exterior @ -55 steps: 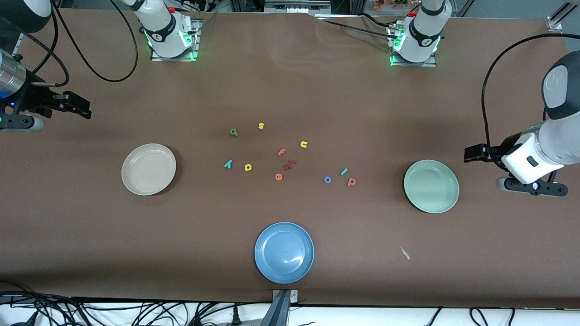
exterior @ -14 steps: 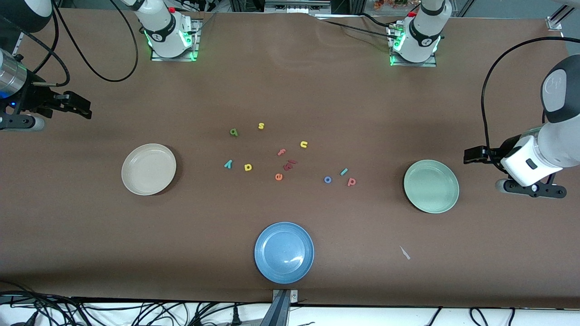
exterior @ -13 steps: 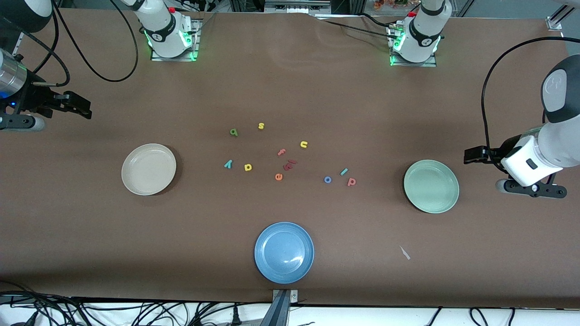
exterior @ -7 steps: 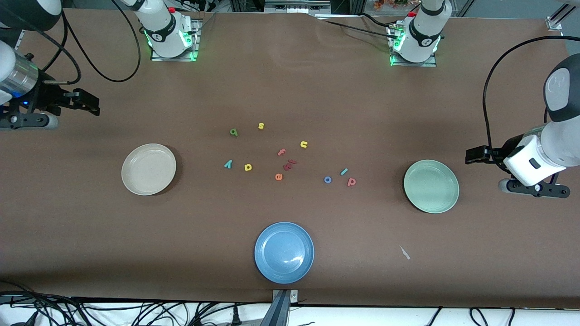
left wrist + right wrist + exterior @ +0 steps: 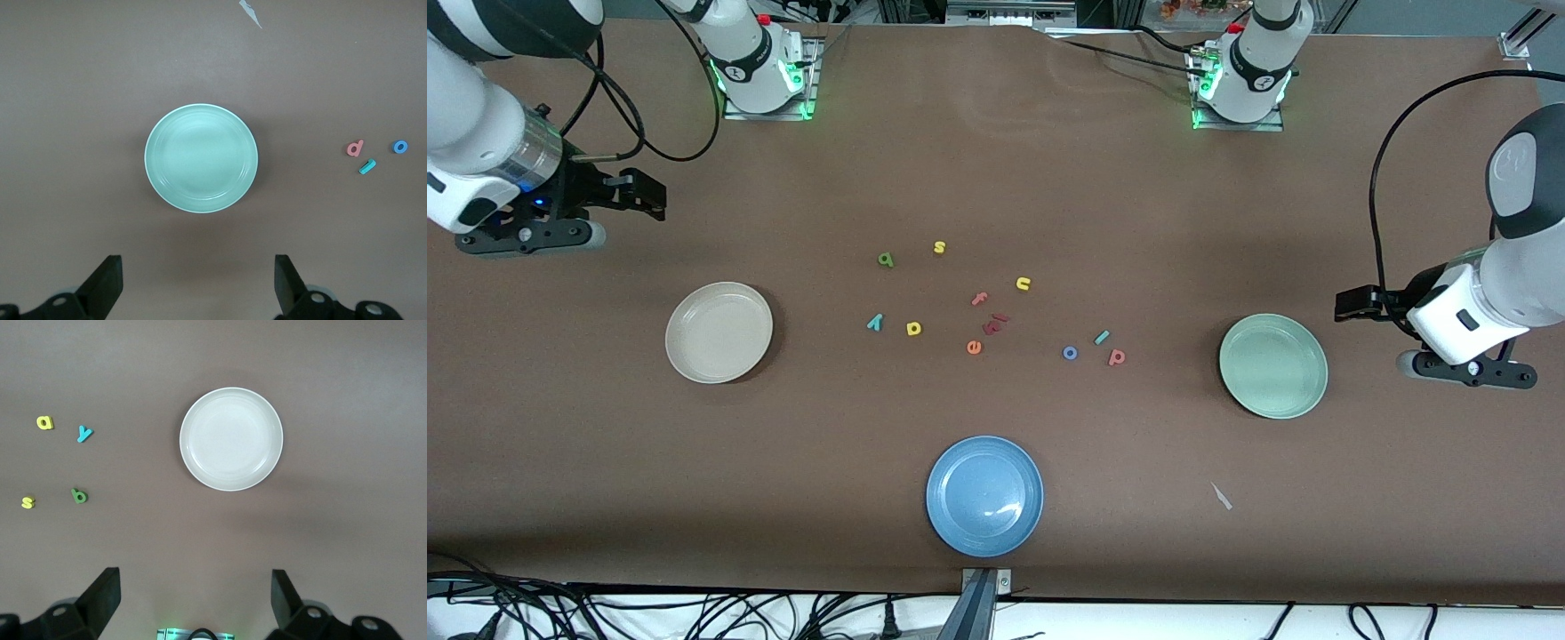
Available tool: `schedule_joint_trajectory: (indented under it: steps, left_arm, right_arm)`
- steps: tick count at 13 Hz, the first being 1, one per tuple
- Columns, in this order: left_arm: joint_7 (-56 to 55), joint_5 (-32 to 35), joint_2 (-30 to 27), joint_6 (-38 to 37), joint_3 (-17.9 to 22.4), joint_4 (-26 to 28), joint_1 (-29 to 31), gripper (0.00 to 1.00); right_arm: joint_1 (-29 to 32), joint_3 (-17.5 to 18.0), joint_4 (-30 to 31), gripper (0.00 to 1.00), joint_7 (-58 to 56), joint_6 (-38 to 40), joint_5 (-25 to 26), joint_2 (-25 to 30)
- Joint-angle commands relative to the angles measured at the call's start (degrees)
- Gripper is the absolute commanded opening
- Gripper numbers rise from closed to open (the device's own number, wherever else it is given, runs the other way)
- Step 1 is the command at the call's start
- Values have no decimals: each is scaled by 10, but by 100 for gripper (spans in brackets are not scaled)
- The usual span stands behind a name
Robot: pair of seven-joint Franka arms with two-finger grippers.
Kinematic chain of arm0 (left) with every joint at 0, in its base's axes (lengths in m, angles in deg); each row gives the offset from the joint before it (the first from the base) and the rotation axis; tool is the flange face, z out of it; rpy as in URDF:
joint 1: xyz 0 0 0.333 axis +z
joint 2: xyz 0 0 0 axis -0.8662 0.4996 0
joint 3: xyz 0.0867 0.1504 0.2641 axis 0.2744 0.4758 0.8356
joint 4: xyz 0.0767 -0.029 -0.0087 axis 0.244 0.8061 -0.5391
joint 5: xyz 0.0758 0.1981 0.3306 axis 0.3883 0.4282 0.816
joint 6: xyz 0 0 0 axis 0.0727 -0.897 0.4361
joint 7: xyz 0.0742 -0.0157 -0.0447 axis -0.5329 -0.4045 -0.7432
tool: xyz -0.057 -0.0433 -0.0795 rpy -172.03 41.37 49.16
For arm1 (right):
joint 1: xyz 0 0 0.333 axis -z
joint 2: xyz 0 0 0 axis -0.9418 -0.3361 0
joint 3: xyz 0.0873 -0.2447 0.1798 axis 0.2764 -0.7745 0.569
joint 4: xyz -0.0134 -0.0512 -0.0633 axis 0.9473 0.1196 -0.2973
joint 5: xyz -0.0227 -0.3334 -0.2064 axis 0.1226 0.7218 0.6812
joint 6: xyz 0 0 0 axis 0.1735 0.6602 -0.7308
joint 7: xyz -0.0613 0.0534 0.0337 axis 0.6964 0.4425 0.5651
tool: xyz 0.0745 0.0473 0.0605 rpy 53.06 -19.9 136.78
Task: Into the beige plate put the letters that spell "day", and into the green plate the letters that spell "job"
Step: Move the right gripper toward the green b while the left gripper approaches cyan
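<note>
**Trainer:** Six letters to move, and none is in a plate yet. Your right gripper [image 5: 645,191] hangs over bare table toward the right arm's end, fingers spread wide, nothing between them. Your left gripper [image 5: 1352,304] is the same, just beside the green plate [image 5: 1273,366].

**Operator:** Where do I start?

**Trainer:** Take one word at a time. The teal "y" [image 5: 875,322], yellow "a" [image 5: 913,328] and olive-green "b" [image 5: 886,260] lie mid-table on the side toward the beige plate [image 5: 719,332]. The blue "o" [image 5: 1070,353], teal "j" [image 5: 1102,337] and pink "d" [image 5: 1117,357] lie close together toward the green plate.

**Operator:** Anything to watch for?

**Trainer:** I'd say they are small and flat, so come straight down, centre the fingers over one letter, and close low. Leave the yellow "s" [image 5: 939,247] near the "b" alone. The "j" and "d" sit near each other; take the "o" first, probably the easiest.
</note>
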Motion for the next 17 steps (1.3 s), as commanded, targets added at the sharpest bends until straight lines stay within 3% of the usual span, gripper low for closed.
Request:
schedule_joint_trajectory:
  steps: [1,5,10,14,17]
  left_arm:
    - [7,3,-1,3,-1,0,-2,100]
    - [5,3,-1,3,-1,1,-4,100]
    - [0,1,2,3,-2,1,-13,100]
    - [-7,-7,16,3,-2,3,-22,100]
    - [-102,-20,46,21,-2,4,-71,100]
  right_arm:
    - [-9,0,-7,100,-7,15,-3,-3]
    - [-49,3,-7,100,-4,21,-4,-6]
    - [-86,6,5,100,5,13,-40,-22]
    - [-112,10,33,100,31,-49,-40,-36]
    - [-141,11,58,100,73,-103,-40,-51]
